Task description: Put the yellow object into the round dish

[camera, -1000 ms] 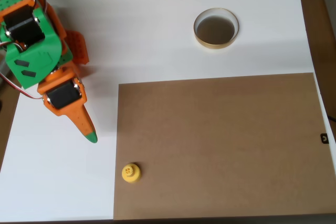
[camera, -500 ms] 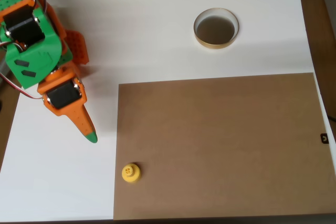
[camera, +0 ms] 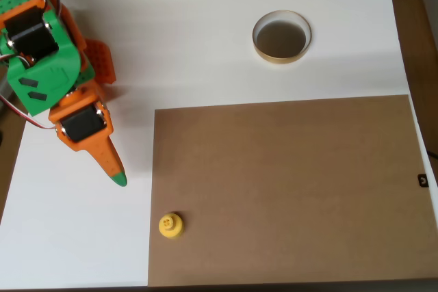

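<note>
The yellow object [camera: 170, 225] is a small round peg standing on the left edge of a brown board [camera: 287, 189], near the front of the overhead view. The round dish [camera: 281, 36], with a gold-tan rim and dark bottom, sits on the white table at the back right and holds nothing. My gripper [camera: 119, 179] hangs at the left, an orange wedge with a green tip, fingers together and nothing held. Its tip is up and to the left of the yellow object, a short way off, and far from the dish.
The green and orange arm [camera: 44, 59] fills the upper left corner. The white table [camera: 178, 25] has a wood-coloured border at its right edge. A small black mark [camera: 423, 180] sits at the board's right side.
</note>
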